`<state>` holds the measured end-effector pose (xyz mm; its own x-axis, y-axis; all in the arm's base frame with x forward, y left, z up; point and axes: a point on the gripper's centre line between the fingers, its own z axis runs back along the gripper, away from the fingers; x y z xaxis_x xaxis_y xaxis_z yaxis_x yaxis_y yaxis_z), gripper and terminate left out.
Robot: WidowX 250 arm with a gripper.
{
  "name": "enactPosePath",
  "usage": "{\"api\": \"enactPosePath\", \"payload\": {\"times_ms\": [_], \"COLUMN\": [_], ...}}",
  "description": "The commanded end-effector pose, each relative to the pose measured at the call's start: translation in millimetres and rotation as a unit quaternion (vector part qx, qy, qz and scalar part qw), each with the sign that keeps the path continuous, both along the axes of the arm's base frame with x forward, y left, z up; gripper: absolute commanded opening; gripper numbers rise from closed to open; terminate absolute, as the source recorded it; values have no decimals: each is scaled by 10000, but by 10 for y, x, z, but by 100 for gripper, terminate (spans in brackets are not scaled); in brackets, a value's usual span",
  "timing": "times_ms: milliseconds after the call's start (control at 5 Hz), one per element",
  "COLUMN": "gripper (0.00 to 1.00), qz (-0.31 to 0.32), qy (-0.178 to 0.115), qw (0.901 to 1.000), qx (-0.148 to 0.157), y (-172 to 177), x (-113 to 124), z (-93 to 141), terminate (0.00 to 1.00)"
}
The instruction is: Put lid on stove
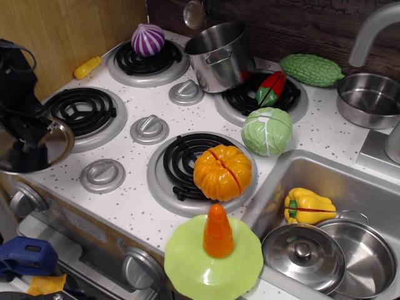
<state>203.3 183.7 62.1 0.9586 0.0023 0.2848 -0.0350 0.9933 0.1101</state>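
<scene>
My black gripper (pixel 28 140) is at the far left, shut on the knob of the flat shiny steel lid (pixel 44 150). It holds the lid tilted in the air above the stove's front left corner. The stove (pixel 134 156) has a white speckled top, four black coil burners and grey knobs. The near left burner (pixel 80 111) just right of the lid is bare. A more domed steel lid (pixel 303 256) lies in the sink.
A purple onion (pixel 148 39) sits on the far left burner, a steel pot (pixel 219 56) and red pepper (pixel 270 89) on the far right one, an orange pumpkin (pixel 223 172) on the near right one. A green cabbage (pixel 267 130), a light green disc (pixel 212 262) with a carrot, and the sink (pixel 350 181) are to the right.
</scene>
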Motion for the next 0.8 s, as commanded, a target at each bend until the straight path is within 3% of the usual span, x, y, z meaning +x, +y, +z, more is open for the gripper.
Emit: {"api": "enactPosePath", "payload": {"times_ms": [0, 400, 600], "gripper": [0, 0, 0], "qz": [-246, -505, -593], "qy": [-788, -1184, -1299], "qw": [9947, 9904, 9888], "qx": [607, 506, 445], "y": [220, 369, 397], "x": [262, 584, 682], "z": [74, 1, -1], "terminate": [0, 0, 100]}}
